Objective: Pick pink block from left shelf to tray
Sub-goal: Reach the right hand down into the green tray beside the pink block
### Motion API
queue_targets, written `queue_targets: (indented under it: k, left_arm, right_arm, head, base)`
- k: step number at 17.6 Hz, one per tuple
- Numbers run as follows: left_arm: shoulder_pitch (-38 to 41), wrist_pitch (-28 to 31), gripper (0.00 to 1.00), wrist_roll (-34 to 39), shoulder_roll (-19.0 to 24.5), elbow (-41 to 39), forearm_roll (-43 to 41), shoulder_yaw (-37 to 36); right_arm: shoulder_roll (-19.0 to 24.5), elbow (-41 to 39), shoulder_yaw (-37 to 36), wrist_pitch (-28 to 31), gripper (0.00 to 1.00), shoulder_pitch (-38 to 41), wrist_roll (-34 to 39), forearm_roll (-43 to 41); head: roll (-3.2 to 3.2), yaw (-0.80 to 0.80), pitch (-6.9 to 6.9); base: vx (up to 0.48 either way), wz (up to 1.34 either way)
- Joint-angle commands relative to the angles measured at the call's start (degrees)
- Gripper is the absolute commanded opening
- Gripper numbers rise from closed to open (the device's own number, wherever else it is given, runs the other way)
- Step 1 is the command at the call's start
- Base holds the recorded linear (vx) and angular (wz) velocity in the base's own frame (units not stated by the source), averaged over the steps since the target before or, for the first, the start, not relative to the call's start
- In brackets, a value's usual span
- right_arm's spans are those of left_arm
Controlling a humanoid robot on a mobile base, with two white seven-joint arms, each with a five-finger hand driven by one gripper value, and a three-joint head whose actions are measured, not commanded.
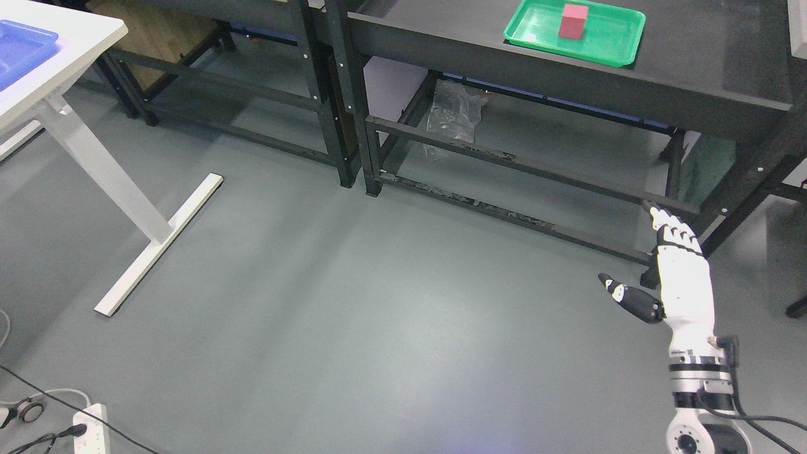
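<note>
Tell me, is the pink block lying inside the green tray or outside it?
Inside. The pink block stands upright on the floor of the green tray, with the tray's rim around it on every visible side.

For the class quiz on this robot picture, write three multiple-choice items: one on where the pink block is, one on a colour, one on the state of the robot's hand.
1. Where is the pink block?
A. on the floor
B. in the green tray on the dark shelf
C. in the robot's hand

2. What colour is the tray on the white table at the upper left?
A. blue
B. yellow
C. black

3. How is the right hand?
A. closed on the block
B. curled into a fist
C. open, holding nothing

Answers:
1 B, the block stands inside the green tray.
2 A, its rim shows blue.
3 C, fingers extended, thumb spread, high above the floor.
</note>
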Motion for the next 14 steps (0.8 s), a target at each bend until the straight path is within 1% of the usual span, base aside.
queue_targets:
  k: [1,14]
  left_arm:
    - [0.5,0.0,1.0,0.0,1.0,0.0,-0.1,0.0]
    - [0.5,0.0,1.0,0.0,1.0,0.0,-0.1,0.0]
  right_arm:
    - [0.5,0.0,0.1,0.0,1.0,-0.1,0.4,0.2]
    - [1.7,0.0,0.1,0.0,1.0,-0.9,0.4,0.2]
  head:
    - [0.0,0.0,0.0]
    - [0.0,0.0,0.0]
  base:
    - [0.238,0.04]
    - [0.311,-0.07]
